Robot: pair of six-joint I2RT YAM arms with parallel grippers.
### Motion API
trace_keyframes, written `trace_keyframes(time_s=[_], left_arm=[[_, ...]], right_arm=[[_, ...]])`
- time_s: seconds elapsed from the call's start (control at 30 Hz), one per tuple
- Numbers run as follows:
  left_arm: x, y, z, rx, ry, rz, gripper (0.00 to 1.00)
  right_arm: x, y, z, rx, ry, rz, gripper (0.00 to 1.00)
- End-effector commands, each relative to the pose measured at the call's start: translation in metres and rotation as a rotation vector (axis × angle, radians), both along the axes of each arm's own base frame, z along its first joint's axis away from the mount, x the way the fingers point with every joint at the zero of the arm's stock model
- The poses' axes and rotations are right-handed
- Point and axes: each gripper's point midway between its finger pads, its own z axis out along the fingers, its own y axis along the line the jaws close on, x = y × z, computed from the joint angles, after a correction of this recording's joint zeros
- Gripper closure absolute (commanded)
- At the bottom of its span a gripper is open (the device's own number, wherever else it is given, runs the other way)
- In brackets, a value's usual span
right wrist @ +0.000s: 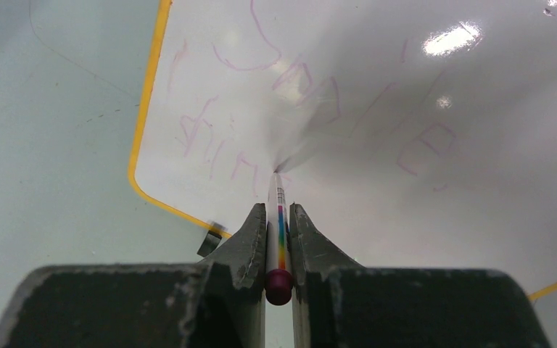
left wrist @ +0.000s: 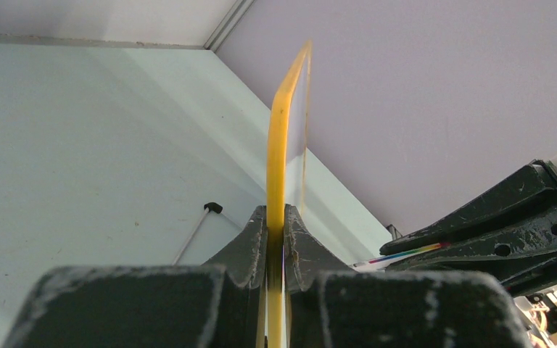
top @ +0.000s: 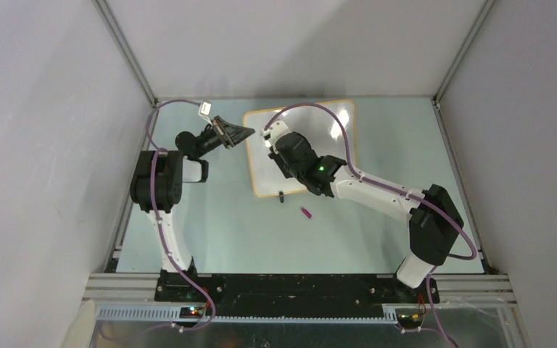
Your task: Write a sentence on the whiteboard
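The whiteboard, glossy white with a thin orange-yellow frame, stands tilted at the back middle of the table. My left gripper is shut on its left edge; the left wrist view shows the yellow edge clamped between the fingers. My right gripper is over the board's left part, shut on a white marker with a rainbow stripe. The marker's tip seems to touch the board. Faint purple writing covers the board.
A small purple marker cap lies on the table in front of the board. A black clip foot sits at the board's near edge and also shows in the right wrist view. Enclosure walls stand on three sides.
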Motion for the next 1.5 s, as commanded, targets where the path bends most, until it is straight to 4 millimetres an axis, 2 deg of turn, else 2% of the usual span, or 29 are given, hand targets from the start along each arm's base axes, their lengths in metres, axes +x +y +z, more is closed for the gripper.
trace_keyframes(time_s=[0.0,0.3,0.6,0.9,1.13,1.27,1.47], left_arm=[[-0.009,-0.006,-0.007,0.036,-0.043,-0.064,1.00],[-0.010,-0.007,-0.006,0.036,-0.044,-0.064,1.00],[-0.009,-0.006,-0.006,0.036,-0.045,-0.063,1.00],[-0.009,-0.007,-0.006,0.036,-0.045,-0.064,1.00],[-0.009,-0.007,-0.007,0.036,-0.043,-0.064,1.00],[-0.009,-0.006,-0.007,0.035,-0.043,-0.062,1.00],[-0.009,-0.006,-0.006,0.036,-0.044,-0.064,1.00]], right_arm=[[0.009,0.004,0.003,0.003,-0.022,-0.022,1.00],[-0.001,-0.005,-0.012,-0.018,0.008,-0.037,1.00],[-0.007,-0.014,-0.017,-0.024,0.013,-0.048,1.00],[-0.002,-0.030,-0.019,-0.025,0.016,-0.083,1.00],[0.000,-0.033,-0.015,-0.014,0.013,-0.088,1.00],[-0.004,-0.025,-0.008,0.005,-0.001,-0.054,1.00],[-0.026,-0.009,0.027,0.068,-0.046,0.035,1.00]])
